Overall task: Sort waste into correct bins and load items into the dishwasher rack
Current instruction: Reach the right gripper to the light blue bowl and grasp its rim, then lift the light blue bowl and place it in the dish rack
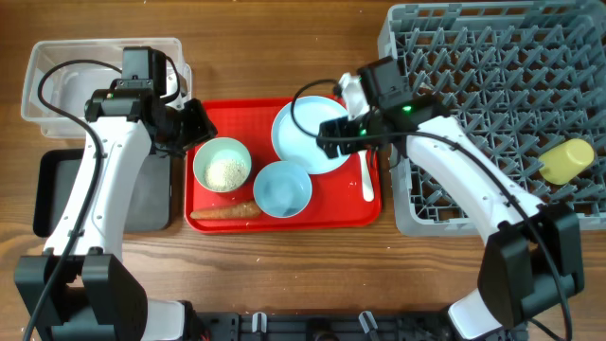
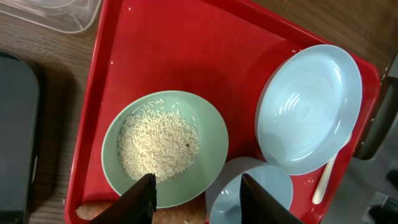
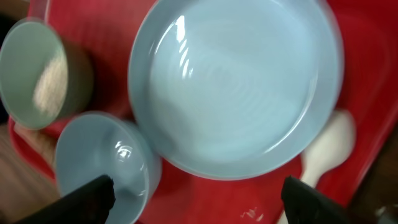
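On the red tray (image 1: 218,114) stand a pale green bowl (image 1: 222,166) holding white rice-like crumbs (image 2: 158,146), a small pale blue bowl (image 1: 282,188) and a pale blue plate (image 1: 308,135). A white spoon (image 1: 367,175) lies at the tray's right edge, and an orange carrot piece (image 1: 227,212) at its front. My left gripper (image 2: 199,186) hovers open near the back rim of the green bowl (image 2: 211,134). Also open, my right gripper (image 3: 199,193) hangs just above the near rim of the plate (image 3: 236,87), holding nothing.
The grey dishwasher rack (image 1: 393,38) fills the right side, with a yellow cup (image 1: 566,159) lying in it. A clear tub (image 1: 95,76) sits at the back left. Below it lies a black tray (image 1: 57,189), partly under my left arm.
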### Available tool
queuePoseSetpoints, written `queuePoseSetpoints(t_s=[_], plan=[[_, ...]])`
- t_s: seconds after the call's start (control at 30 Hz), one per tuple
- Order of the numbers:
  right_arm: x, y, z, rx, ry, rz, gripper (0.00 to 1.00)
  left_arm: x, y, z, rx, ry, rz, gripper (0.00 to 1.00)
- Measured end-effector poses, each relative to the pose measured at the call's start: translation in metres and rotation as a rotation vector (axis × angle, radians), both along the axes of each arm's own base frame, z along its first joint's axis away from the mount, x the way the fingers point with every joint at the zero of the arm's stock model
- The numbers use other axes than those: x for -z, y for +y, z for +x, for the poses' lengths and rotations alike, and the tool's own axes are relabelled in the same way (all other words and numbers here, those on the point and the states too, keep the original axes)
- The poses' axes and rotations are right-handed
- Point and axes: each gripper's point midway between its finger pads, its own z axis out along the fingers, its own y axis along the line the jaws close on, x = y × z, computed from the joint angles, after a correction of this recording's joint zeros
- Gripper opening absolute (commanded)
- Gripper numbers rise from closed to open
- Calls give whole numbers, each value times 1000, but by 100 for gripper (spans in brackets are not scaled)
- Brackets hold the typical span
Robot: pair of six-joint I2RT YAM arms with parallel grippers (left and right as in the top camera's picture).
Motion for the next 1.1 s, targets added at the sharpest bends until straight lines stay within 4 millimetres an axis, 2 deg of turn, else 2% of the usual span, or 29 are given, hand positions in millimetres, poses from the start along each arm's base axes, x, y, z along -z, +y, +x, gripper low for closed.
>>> queuePoseSetpoints(t_s=[0.13,0.23,0.33,0.47,0.53,0.63,0.73,0.9,1.1], plan=[[9,19,-43,-71,116,-36,85,4,8,-6,-14,27,48,48],[22,38,-61,-76,173,-58,81,8,22,-14,-56,69,111,52],[38,47,-73,-39,240,-84,71,10,45,-19,-123,98,145,55],[68,43,-77,44,321,-149,57,11,80,-24,-232,119,160,56],[78,38,-76,78,336,-181,47,11,89,-27,-258,126,161,56],[82,35,-74,116,339,-200,29,11,90,-27,-261,126,161,56],[83,31,-71,180,342,-213,22,11,90,-27,-261,126,161,57],[84,27,-68,244,338,-231,5,11,90,-27,-261,127,161,56],[83,25,-67,251,334,-237,5,11,90,-27,-261,126,161,56]])
